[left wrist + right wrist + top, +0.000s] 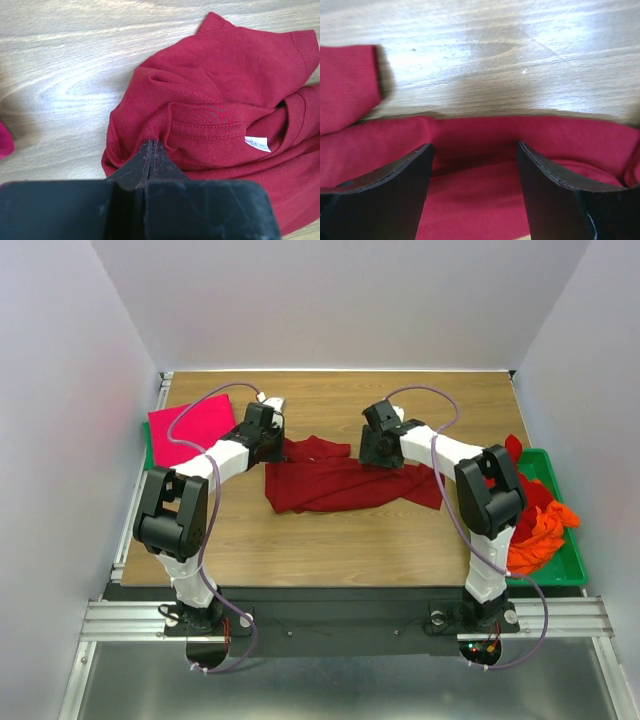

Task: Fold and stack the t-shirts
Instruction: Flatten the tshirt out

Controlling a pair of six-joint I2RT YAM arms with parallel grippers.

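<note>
Wooden table (350, 540) with white walls around it is the place of work, and the two arms reach over it from the near edge. On the middle of the table lies a dark red t-shirt (340, 480), crumpled and spread wide between both arms. The left gripper (268, 445) is at the left end of this shirt. In the left wrist view its jaws stand together and they pinch a small fold of the cloth (151, 145), which puckers up toward the tips. Just to the right of the tips is the collar with a white label (257, 143).

The right gripper (378, 455) is at the far right part of the same shirt. Its jaws stand apart, and the far edge of the shirt runs across between them and below them (475, 150). If the fingers (395, 175) touch the cloth, I cannot tell.

A pink-magenta t-shirt (190, 425) lies flat at the far left side of the table, apart from the left gripper. At the right side is a green tray (560, 570) holding an orange t-shirt (540, 535) and more red cloth (530, 490).
</note>
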